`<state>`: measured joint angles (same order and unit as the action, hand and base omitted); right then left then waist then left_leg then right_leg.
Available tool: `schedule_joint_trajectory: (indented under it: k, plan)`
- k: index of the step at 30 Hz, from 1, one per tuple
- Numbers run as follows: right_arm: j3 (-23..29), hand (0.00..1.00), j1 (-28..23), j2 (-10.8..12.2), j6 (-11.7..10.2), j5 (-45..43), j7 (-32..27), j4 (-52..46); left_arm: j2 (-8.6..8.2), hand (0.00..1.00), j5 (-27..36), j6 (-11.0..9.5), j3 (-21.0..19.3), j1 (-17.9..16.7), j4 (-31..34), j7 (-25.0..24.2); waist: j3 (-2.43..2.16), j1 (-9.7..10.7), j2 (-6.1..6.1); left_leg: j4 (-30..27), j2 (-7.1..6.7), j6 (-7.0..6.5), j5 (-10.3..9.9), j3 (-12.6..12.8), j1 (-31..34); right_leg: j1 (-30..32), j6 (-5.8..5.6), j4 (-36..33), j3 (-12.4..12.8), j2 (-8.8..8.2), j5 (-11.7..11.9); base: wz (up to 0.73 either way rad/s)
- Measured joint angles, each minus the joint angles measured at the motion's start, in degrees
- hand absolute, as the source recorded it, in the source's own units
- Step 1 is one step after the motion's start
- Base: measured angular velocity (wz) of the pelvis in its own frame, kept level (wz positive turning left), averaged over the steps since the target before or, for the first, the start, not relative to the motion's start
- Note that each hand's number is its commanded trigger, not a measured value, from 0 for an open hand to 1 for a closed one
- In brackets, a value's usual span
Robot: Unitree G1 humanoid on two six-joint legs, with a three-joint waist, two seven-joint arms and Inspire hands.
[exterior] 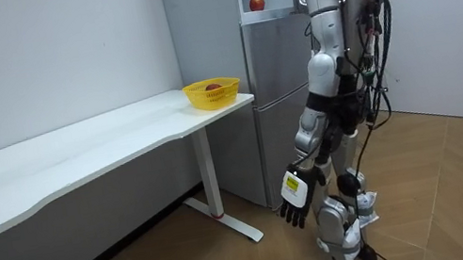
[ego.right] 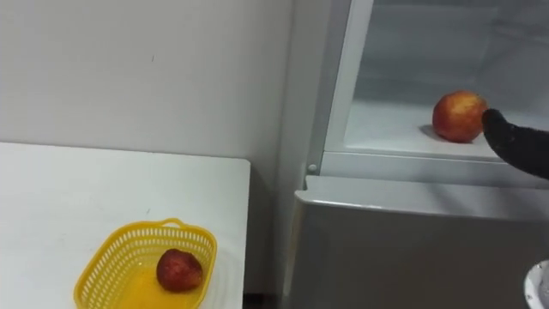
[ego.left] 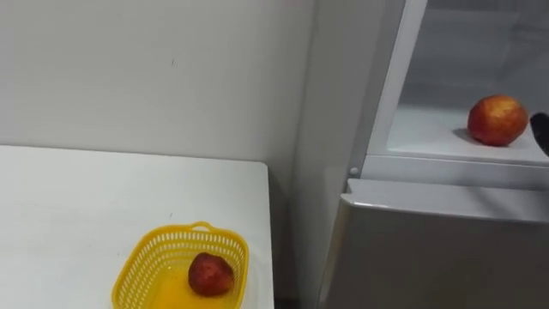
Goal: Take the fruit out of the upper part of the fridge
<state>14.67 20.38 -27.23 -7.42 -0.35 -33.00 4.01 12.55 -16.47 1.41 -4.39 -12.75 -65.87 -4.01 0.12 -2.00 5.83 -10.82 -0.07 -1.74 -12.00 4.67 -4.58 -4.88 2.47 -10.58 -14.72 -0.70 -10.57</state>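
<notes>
The fingers (ego.right: 496, 127) of our right hand (ego.right: 519, 146) stand apart, tips just beside the red apple (ego.right: 458, 117) on the upper fridge shelf (ego.right: 386, 127), not yet round it. We judge ourselves mid-reach; next we must slide further in and close on it. Our left hand (exterior: 294, 203) hangs loose-fingered by the thigh.

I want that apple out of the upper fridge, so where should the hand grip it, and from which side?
Probably grip the apple round its middle, from the open front right, where the right hand is: it sits round and alone on the shelf.
</notes>
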Motion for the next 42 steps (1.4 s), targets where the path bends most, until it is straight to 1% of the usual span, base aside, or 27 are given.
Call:
schedule_joint_trajectory:
  k: [2, 4, 6, 9, 12, 14, 15, 17, 18, 21, 23, 25, 27, 29, 33, 37, 38, 40, 42]
  plan:
    - [0.00, 0.00, 2.13, -0.37, -0.02, 0.78, 0.79, 2.67, -0.01, 0.00, -0.20, 0.00, 0.02, -0.22, 0.01, -0.34, -0.03, 0.00, 0.05, -0.25, -0.02, 0.00, 0.00, -0.16, -0.04, -0.03, 0.00, -0.08, -0.34, -0.08, -0.01, 0.06]
    - [-0.29, 0.00, 3.77, -1.40, 0.09, 2.10, 1.54, 4.77, -0.01, 0.00, -0.58, 0.00, 0.02, -0.29, 0.12, -0.54, -0.02, -0.01, 0.09, -0.39, -0.05, 0.00, 0.00, -0.22, 0.07, 0.00, 0.00, -0.07, -0.36, -0.10, -0.01, 0.02]
    - [-1.66, 0.00, 5.63, -3.17, 1.06, 2.88, 2.43, 6.07, 0.10, 0.00, -0.62, 0.09, -0.01, -0.61, 0.16, -0.55, -0.04, 0.06, 0.17, -0.37, -0.05, 0.00, 0.00, -0.25, 0.08, -0.01, -0.01, -0.05, -0.36, -0.10, -0.02, 0.00]
    - [-2.78, 0.00, 6.81, -5.19, 1.42, 4.71, 4.55, 7.61, 0.30, 0.00, -0.63, 0.90, -0.03, -0.64, 0.37, -0.59, -0.10, -0.03, 0.70, -0.37, -0.03, 0.00, 0.00, -0.27, 0.08, -0.08, 0.01, -0.02, -0.37, -0.09, -0.04, 0.00]
    - [-2.81, 0.00, 7.24, -5.20, 2.50, 5.09, 6.30, 7.80, 0.38, 0.00, -0.77, 1.15, -0.06, -0.93, 0.88, -0.64, -0.15, -0.06, 1.21, -0.38, -0.04, 0.00, 0.00, -0.26, 0.14, -0.03, 0.00, -0.04, -0.38, -0.11, -0.04, 0.00]
    - [-3.14, 0.00, 7.85, -5.20, 3.42, 6.67, 7.58, 8.15, 0.54, 0.00, -0.88, 1.24, -0.04, -0.94, 1.52, -0.65, -0.29, 0.01, 1.79, -0.46, -0.05, -0.01, 0.01, -0.27, 0.63, 0.20, 0.00, -0.02, -0.38, -0.12, -0.04, 0.00]
    - [-3.39, 0.00, 8.25, -5.21, 3.64, 7.74, 8.27, 8.97, 0.70, 0.00, -1.27, 1.30, -0.04, -0.95, 1.74, -0.66, -0.50, 0.06, 2.09, -0.50, -0.06, -0.01, 0.01, -0.33, 0.78, 0.22, 0.00, 0.05, -0.44, -0.12, -0.04, 0.00]
    - [-3.80, 0.00, 8.33, -5.23, 4.37, 9.98, 8.78, 9.18, 1.06, 0.00, -1.27, 1.36, -0.03, -1.04, 2.14, -0.65, -0.73, 0.07, 2.43, -0.51, -0.06, -0.01, 0.01, -0.46, 0.85, 0.22, 0.00, 0.04, -0.61, -0.12, -0.04, 0.05]
    - [-4.15, 0.00, 8.43, -5.23, 4.50, 11.21, 8.97, 9.18, 1.24, 0.00, -1.27, 1.55, -0.02, -1.11, 2.46, -0.64, -0.76, 0.08, 2.50, -0.53, -0.07, -0.01, 0.01, -0.57, 0.88, 0.20, 0.00, 0.04, -0.74, -0.14, -0.04, 0.05]
    - [-4.30, 0.00, 8.63, -5.23, 4.68, 12.56, 10.13, 9.18, 1.49, 0.00, -1.35, 2.05, -0.14, -1.49, 3.90, -0.58, -0.69, 0.13, 2.49, -0.57, -0.12, -0.01, 0.01, -0.81, 0.96, 0.16, -0.01, 0.05, -1.01, -0.18, -0.04, 0.05]
    - [-4.39, 0.00, 8.70, -5.24, 5.16, 12.51, 10.73, 9.18, 1.54, 0.00, -1.85, 2.19, -1.33, -1.73, 4.54, -0.59, -0.65, 0.05, 2.43, -0.56, -0.11, -0.01, 0.01, -0.90, 1.04, 0.20, -0.01, 0.05, -1.14, -0.18, -0.04, 0.02]
    - [-4.41, 0.00, 8.72, -5.41, 5.17, 12.61, 10.77, 9.40, 1.54, 0.00, -1.97, 2.36, -2.06, -2.34, 5.55, -0.60, -0.64, 0.03, 2.42, -0.57, -0.13, -0.01, 0.00, -1.14, 1.21, 0.25, -0.01, 0.08, -1.31, -0.18, -0.04, 0.05]
    - [-4.47, 0.00, 8.72, -6.44, 5.58, 12.88, 10.89, 10.26, 1.56, 0.00, -2.00, 2.50, -2.46, -2.69, 6.19, -0.60, -0.64, 0.03, 2.42, -0.65, -0.22, -0.01, 0.01, -1.50, 1.41, 0.24, -0.01, 0.21, -1.57, -0.22, -0.04, 0.09]
    - [-4.47, 0.00, 8.74, -7.50, 6.57, 13.29, 11.00, 11.24, 1.57, 0.00, -2.01, 3.35, -2.70, -3.01, 6.86, -0.60, -0.66, -0.02, 2.45, -0.83, -0.27, -0.01, 0.01, -1.78, 1.77, 0.25, -0.01, 0.39, -1.96, -0.27, -0.04, 0.09]
    - [-4.48, 0.00, 8.74, -8.00, 7.64, 13.28, 11.26, 11.33, 1.57, 0.00, -2.33, 4.23, -2.85, -3.49, 7.91, -0.60, -0.67, -0.01, 2.44, -0.90, -0.29, 0.00, 0.01, -2.15, 2.15, 0.28, -0.01, 0.72, -2.55, -0.24, -0.03, 0.07]
    - [-4.57, 0.00, 8.98, -8.06, 7.65, 13.21, 11.93, 12.00, 1.51, 0.00, -3.86, 4.53, -2.85, -3.48, 8.39, -0.59, -0.68, -0.22, 2.46, -0.89, -0.28, 0.00, 0.01, -2.30, 2.16, 0.32, -0.01, 0.71, -2.57, -0.22, -0.02, 0.00]
    - [-4.75, 0.00, 9.31, -8.06, 7.68, 13.16, 12.15, 12.97, 1.51, 0.00, -4.35, 4.58, -2.85, -3.47, 8.51, -0.58, -0.68, -0.18, 2.48, -0.89, -0.29, 0.00, 0.01, -2.31, 2.16, 0.32, -0.01, 0.70, -2.57, -0.23, -0.02, 0.00]
    - [-5.23, 0.00, 10.35, -8.06, 8.46, 13.02, 12.70, 14.63, 1.51, 0.00, -4.43, 4.74, -2.85, -3.47, 8.54, -0.58, -0.68, -0.18, 2.50, -0.89, -0.29, 0.00, 0.01, -2.30, 2.16, 0.49, -0.01, 0.53, -2.57, -0.27, -0.02, 0.00]
    - [-6.68, 0.00, 13.04, -8.08, 8.99, 11.55, 13.30, 17.48, 1.47, 0.00, -4.42, 5.16, -2.85, -3.52, 8.53, -0.58, -0.64, 0.07, 2.45, -1.01, -0.23, 0.00, 0.02, -2.28, 2.42, 1.18, -0.01, -0.17, -2.59, -0.33, -0.02, 0.00]
